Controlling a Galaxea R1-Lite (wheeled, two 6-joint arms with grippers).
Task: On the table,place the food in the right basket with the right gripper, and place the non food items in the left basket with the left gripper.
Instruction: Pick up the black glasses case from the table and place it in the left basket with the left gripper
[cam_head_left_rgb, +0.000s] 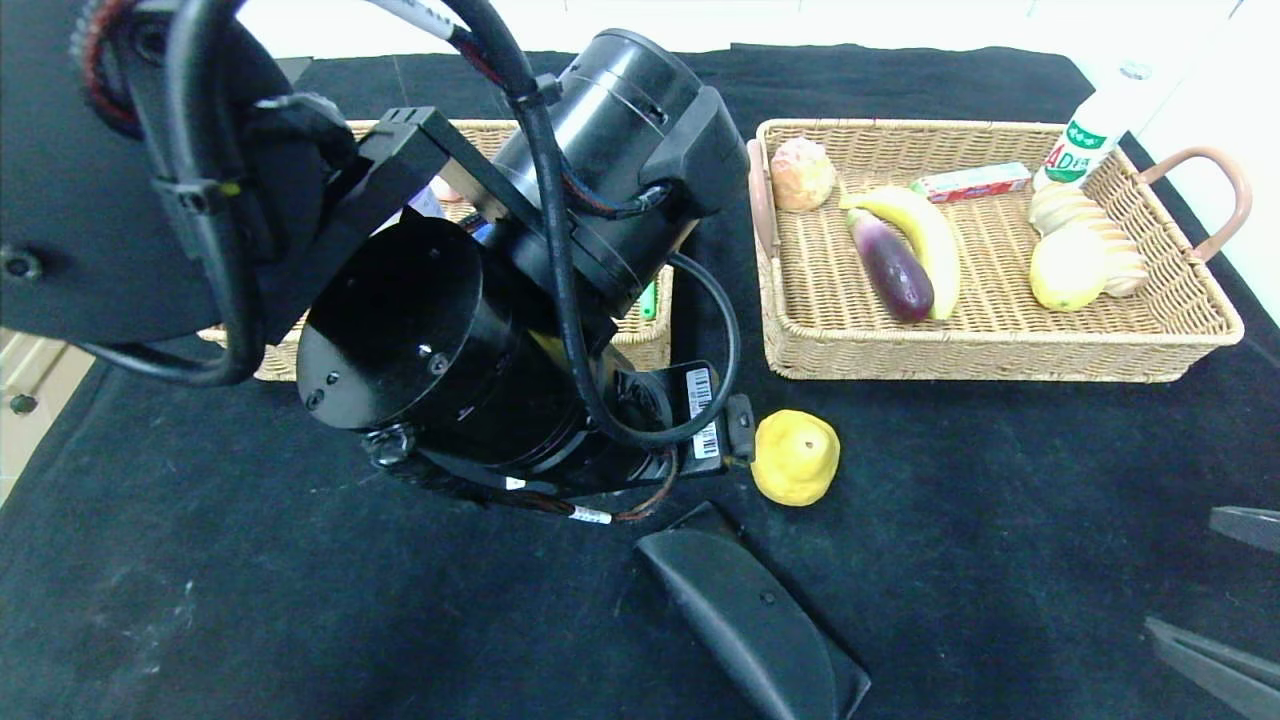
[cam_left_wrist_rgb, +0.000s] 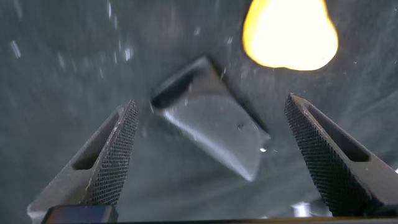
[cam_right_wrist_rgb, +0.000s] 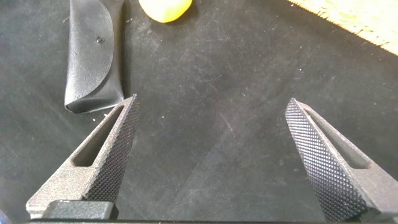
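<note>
At the far left of the table (cam_head_left_rgb: 200, 560), draped in black cloth, we see the left basket (cam_head_left_rgb: 640, 345), mostly hidden behind our left arm, which reaches across the middle of the head view. Only its wicker rim and bits of green, blue and pink inside show; what else it holds we cannot tell. The left gripper (cam_left_wrist_rgb: 217, 162) hangs over the near middle of the table with its fingers spread wide and nothing between them. Right beneath it lies the black glasses case (cam_head_left_rgb: 745, 615), flat on the cloth near the front edge, untouched. Just beyond the case, toward the baskets, sits a yellow lemon-like fruit (cam_head_left_rgb: 796, 457), apart from the case and from the right basket.

The right basket (cam_head_left_rgb: 1000, 350) stands at the far right of the table. In it we see a pinkish round fruit (cam_head_left_rgb: 801, 173) in the far left corner, an eggplant (cam_head_left_rgb: 891, 265) touching a banana (cam_head_left_rgb: 925, 240), a small red-and-green packet (cam_head_left_rgb: 972, 181) along the far wall, a white bottle (cam_head_left_rgb: 1090, 125) leaning at the far right corner, and a pale yellow fruit (cam_head_left_rgb: 1068, 268) beside a ridged cream item (cam_head_left_rgb: 1085, 225).

The right gripper (cam_right_wrist_rgb: 214, 165) waits at the near right edge, fingers parted wide, holding nothing, over bare cloth.
</note>
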